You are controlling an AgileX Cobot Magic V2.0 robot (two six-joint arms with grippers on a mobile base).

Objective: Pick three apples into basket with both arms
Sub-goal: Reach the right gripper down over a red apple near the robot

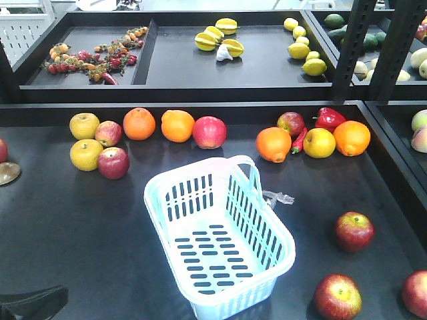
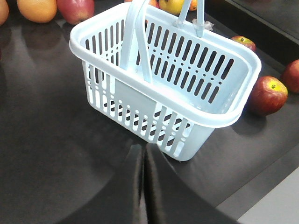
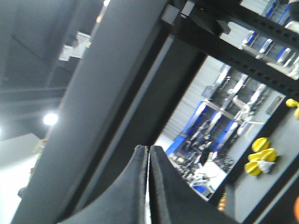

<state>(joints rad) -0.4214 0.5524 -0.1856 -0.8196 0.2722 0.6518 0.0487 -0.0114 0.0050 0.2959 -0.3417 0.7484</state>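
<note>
My left end effector [image 2: 144, 150] hangs low over the counter [image 2: 51, 140], fingers pressed together on nothing. Just ahead of its tips is a lower corner of the basket [image 2: 140, 112]. The basket stands upright, mouth up. Its long axis runs from far-left to nearer-right of the tips, and its handle [image 2: 135, 42] is raised. Past the basket's right end, ahead-right, lie the three apples [image 2: 267, 95]. The nearest is just beside the basket wall with its stem end up. Farther ahead-left, oranges [image 2: 37, 9] line the counter's back. My right end effector [image 3: 149, 150] is also clamped shut on nothing, tilted up at a dark shelf post [image 3: 107, 93].
</note>
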